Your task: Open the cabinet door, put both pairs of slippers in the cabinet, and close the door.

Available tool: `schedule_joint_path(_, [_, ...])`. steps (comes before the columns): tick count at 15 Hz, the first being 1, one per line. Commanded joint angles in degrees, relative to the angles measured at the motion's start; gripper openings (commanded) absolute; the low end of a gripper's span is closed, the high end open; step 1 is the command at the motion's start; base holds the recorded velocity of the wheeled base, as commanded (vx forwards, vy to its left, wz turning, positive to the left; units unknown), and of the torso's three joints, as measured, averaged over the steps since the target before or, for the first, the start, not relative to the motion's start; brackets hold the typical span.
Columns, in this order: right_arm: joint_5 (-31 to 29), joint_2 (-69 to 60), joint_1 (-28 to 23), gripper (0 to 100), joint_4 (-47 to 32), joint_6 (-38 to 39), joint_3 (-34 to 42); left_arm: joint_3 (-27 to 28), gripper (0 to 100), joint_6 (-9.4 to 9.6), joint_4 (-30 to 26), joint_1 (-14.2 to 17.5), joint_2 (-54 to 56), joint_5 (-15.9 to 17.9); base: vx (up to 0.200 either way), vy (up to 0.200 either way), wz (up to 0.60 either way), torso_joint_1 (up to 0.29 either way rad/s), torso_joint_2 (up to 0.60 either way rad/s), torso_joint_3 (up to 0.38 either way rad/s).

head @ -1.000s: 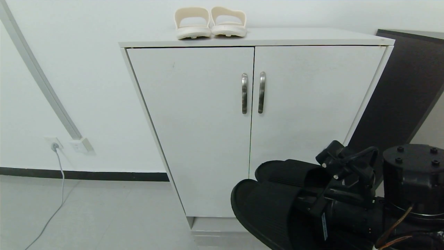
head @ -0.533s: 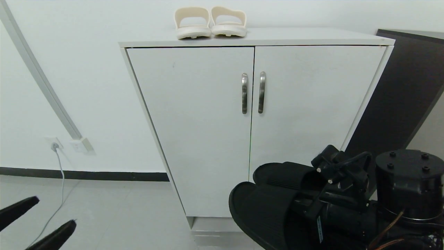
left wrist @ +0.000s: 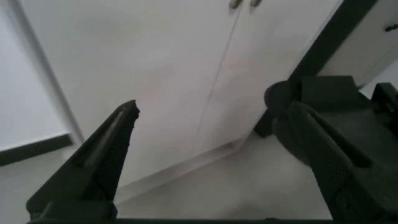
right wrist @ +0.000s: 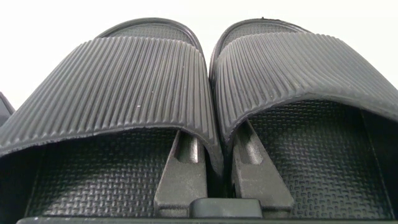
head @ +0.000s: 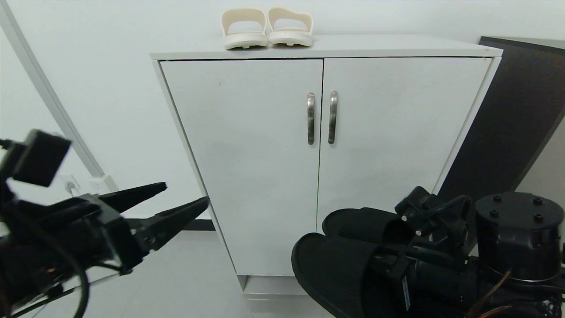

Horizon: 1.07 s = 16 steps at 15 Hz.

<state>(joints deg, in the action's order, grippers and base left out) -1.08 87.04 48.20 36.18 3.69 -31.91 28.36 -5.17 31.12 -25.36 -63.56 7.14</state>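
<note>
One cabinet [head: 397, 46] fills the middle of the head view, and we count two doors [head: 247, 168], both shut, with two handles [head: 311, 118] side by side at centre. At upper middle, two white slippers [head: 267, 28] sit as a pair on the cabinet top, touching each other. At lower right we have the right gripper [right wrist: 217, 171] with one finger inside each of the two black slippers [head: 348, 256], clamping their adjoining sides together in front of the right door. At lower left, the left gripper [head: 185, 194] has its two fingers spread and is holding nothing, its tips near the cabinet's left edge.
</note>
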Motion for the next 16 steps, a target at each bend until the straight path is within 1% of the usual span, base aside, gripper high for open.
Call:
schedule_joint_path(1, [-0.06,0.23,-0.13,0,0.03,0.00,0.01,8.47,100,-0.19,2.63,-9.98,-11.23,-5.03,0.000,0.000,0.00,0.000,0.00,0.000])
schedule_joint_path(2, [-0.06,0.15,-0.13,0,0.03,0.00,0.10,11.55,100,-0.28,3.42,-12.79,-14.57,-6.00,0.000,0.000,0.00,0.000,0.00,0.000])
schedule_joint_path(3, [-0.15,0.15,-0.21,0,0.03,0.09,0.10,13.66,100,-0.90,3.77,-15.07,-16.95,-6.00,0.000,0.000,0.00,0.000,0.00,0.000])
schedule_joint_path(5, [-0.23,0.85,-0.48,0,0.12,0.09,-0.25,18.67,100,-1.69,3.77,-16.57,-20.20,-5.12,0.000,0.000,0.00,0.000,0.00,0.000])
schedule_joint_path(6, [-0.23,0.94,-0.56,0,0.03,0.00,-0.25,22.45,100,-1.69,3.59,-17.18,-22.04,-3.45,0.000,0.000,0.00,0.000,0.00,0.000])
schedule_joint_path(7, [-0.23,1.20,-0.56,0,0.03,0.00,-0.25,26.40,100,-2.39,2.89,-17.62,-23.89,-1.08,0.000,0.000,0.00,0.000,0.00,0.000])
schedule_joint_path(8, [-0.50,1.29,-0.65,0,0.12,0.00,-0.25,30.00,100,-3.80,1.48,-17.80,-26.00,0.50,0.000,0.000,0.00,0.000,0.00,0.000])
schedule_joint_path(9, [-0.50,1.29,-0.83,0,0.12,0.00,-0.25,31.76,100,-4.76,0.52,-17.80,-27.05,1.56,0.000,0.000,0.00,0.000,0.00,0.000])
schedule_joint_path(10, [-0.50,1.20,-1.09,0,0.12,0.00,-0.25,34.75,100,-6.87,-0.45,-17.80,-29.51,5.86,0.000,0.000,0.00,0.000,0.00,0.000])
schedule_joint_path(11, [-0.50,1.20,-1.09,0,0.12,0.00,-0.25,35.72,100,-7.75,-0.45,-17.80,-30.22,7.45,0.000,0.000,0.00,0.000,0.00,0.000])
schedule_joint_path(12, [-0.50,1.11,-1.09,0,0.12,0.00,-0.25,38.09,100,-10.30,-0.54,-17.80,-31.71,11.40,0.000,0.000,0.00,0.000,0.00,0.000])
schedule_joint_path(13, [-0.50,1.03,-1.09,0,0.12,0.00,-0.25,39.76,100,-12.15,-0.54,-17.71,-32.77,14.04,0.000,0.000,0.00,0.000,0.00,0.000])
schedule_joint_path(14, [-0.41,1.03,-1.09,0,0.12,0.00,-0.25,40.38,100,-12.85,-0.54,-17.71,-33.12,14.74,0.000,0.000,0.00,0.000,0.00,0.000])
schedule_joint_path(15, [-0.41,1.03,-1.18,0,0.12,-0.09,-0.43,42.66,100,-15.40,-0.54,-17.53,-34.52,15.62,0.000,0.000,0.00,0.000,0.00,0.000])
schedule_joint_path(16, [-0.32,1.03,-1.18,0,0.12,-0.09,-0.43,43.45,100,-15.84,-0.54,-17.36,-35.32,15.71,0.000,0.000,0.00,0.000,0.00,0.000])
